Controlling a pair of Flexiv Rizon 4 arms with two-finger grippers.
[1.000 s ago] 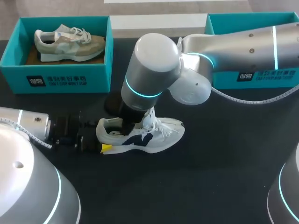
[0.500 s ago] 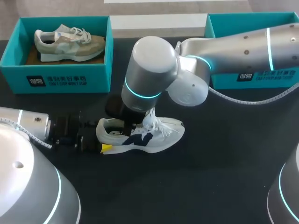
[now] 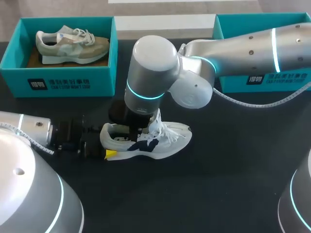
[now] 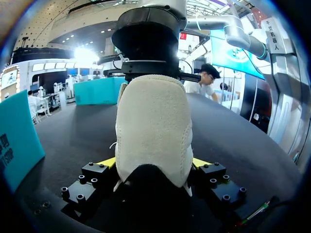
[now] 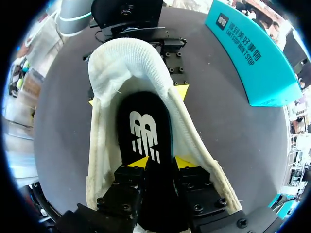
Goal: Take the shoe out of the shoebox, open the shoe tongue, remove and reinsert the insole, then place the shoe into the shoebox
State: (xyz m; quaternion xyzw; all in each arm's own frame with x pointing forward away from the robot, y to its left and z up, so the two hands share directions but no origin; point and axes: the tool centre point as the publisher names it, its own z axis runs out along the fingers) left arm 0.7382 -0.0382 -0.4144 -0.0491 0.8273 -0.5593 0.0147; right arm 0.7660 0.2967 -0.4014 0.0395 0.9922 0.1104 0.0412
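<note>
Over the black printed insole (image 5: 144, 130), not yet pinching it, with narrowly parted tips: right gripper (image 5: 160, 162), plunged straight down into the white-and-navy mesh trainer (image 3: 170, 138), arm arching in from far right. Clamping its heel from both sides: left gripper (image 4: 154, 162), level, reaching from left. Trainer upright mid black tabletop (image 3: 233, 160)

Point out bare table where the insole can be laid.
Bare table lies on the robot's side of the white shoe, and to its right, short of the right shoebox. Crowded at its heel: left gripper, right gripper.
</note>
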